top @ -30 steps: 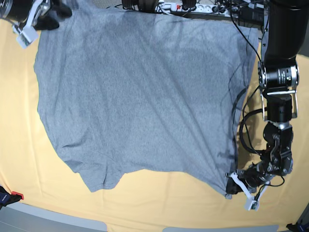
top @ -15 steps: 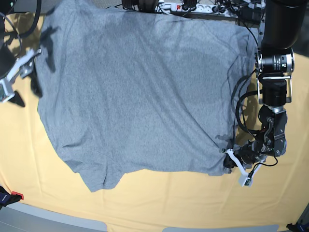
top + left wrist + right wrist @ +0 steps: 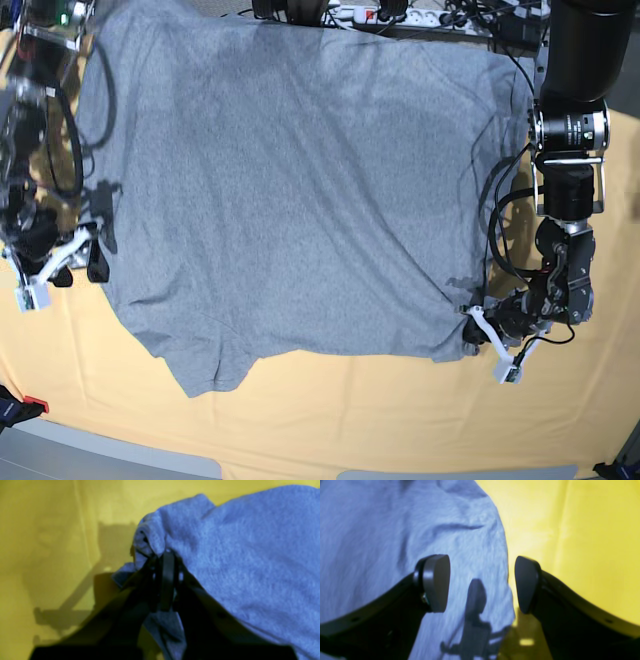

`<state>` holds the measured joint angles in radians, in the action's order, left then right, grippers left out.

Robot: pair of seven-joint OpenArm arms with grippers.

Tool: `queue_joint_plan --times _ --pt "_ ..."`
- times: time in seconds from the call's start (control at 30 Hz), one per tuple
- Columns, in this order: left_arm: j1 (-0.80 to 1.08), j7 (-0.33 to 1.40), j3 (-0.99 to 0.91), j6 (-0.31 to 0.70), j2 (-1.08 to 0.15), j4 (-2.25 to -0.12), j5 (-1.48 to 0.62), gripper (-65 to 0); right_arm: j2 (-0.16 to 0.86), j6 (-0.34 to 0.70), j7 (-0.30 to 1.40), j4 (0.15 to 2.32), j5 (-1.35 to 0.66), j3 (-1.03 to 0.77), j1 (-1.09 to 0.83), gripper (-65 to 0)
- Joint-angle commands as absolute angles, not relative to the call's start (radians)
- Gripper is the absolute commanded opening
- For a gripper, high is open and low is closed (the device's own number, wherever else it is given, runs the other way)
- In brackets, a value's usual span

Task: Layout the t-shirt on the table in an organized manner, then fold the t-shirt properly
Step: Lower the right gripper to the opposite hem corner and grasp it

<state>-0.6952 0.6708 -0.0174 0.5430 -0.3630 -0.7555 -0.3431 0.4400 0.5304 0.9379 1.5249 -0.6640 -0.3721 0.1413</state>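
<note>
The t-shirt (image 3: 290,190) is spread plain-side up on the table (image 3: 330,420). Its corner remains pinched by the left gripper (image 3: 473,335); the right gripper (image 3: 70,262), jaws apart, has been lowered beside its opposite edge.

Robot lab: cloth-covered table (image 3: 330,420), power strip (image 3: 352,14), cables (image 3: 500,230).

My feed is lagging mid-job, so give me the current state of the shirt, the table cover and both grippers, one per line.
Heather-grey cotton t-shirt: spread plain side up, one corner pinched and bunched.
Pale yellow-orange table cloth: flat, faintly creased.
Left gripper: shut on the t-shirt corner.
Right gripper: open over the t-shirt edge, holding nothing.
</note>
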Motion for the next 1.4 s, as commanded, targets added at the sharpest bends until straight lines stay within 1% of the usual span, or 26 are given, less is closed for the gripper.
queue_joint_plan --times 0.0,0.13,0.27,0.37,0.47,0.63,0.7,0.77,0.87,1.07,1.17,1.27,1.37 --pt "-0.731 0.652 -0.021 0.546 -0.371 -0.772 -0.356 -65.0 0.46 0.531 0.912 1.487 -0.685 -0.367 0.207 -22.8" --pt "-0.731 0.653 -0.021 0.547 -0.371 -0.772 -0.382 -65.0 0.46 0.553 0.912 1.215 -0.745 -0.351 0.372 -22.8" --pt "-0.731 0.652 -0.021 0.547 -0.371 -0.772 -0.382 -65.0 0.46 0.602 0.909 0.94 -0.755 -0.351 0.515 -22.7" --pt "-0.731 0.652 -0.021 0.547 -0.371 -0.772 -0.382 -65.0 0.46 0.628 0.907 0.762 -0.755 -0.351 0.593 -22.7" --pt "-0.731 0.652 -0.021 0.547 -0.371 -0.772 -0.389 -65.0 0.46 0.647 0.878 0.641 -0.755 -0.351 0.63 -22.8" --pt "-0.731 0.652 -0.021 0.547 -0.371 -0.772 -0.406 -65.0 0.425 0.698 0.859 0.61 -0.742 -0.351 0.62 -22.8" --pt "-0.731 0.652 -0.021 0.547 -0.371 -0.772 -0.41 -65.0 0.401 0.698 0.839 0.61 -0.696 -0.351 0.62 -22.8" --pt "-0.731 0.652 -0.021 0.547 -0.371 -0.772 -0.409 -65.0 0.379 0.698 0.778 0.61 -0.62 -0.351 0.62 -22.8" --pt "-0.731 0.653 -0.021 0.547 -0.371 -0.772 -0.409 -65.0 0.355 0.641 0.697 0.61 -0.502 -0.351 0.62 -22.8" --pt "-0.731 0.659 -0.021 0.547 -0.372 -0.772 -0.408 -65.0 0.349 0.515 0.608 0.611 -0.322 -0.351 0.621 -23.0" --pt "-0.731 0.659 -0.021 0.547 -0.371 -0.772 -0.409 -65.0 0.35 0.466 0.601 0.611 -0.284 -0.351 0.62 -23.1" --pt "-0.731 0.659 -0.021 0.547 -0.371 -0.772 -0.409 -65.0 0.35 0.447 0.601 0.611 -0.267 -0.351 0.621 -23.0" --pt "-0.731 0.659 -0.021 0.547 -0.371 -0.772 -0.409 -65.0 0.35 0.397 0.601 0.611 -0.238 -0.351 0.621 -23.0"
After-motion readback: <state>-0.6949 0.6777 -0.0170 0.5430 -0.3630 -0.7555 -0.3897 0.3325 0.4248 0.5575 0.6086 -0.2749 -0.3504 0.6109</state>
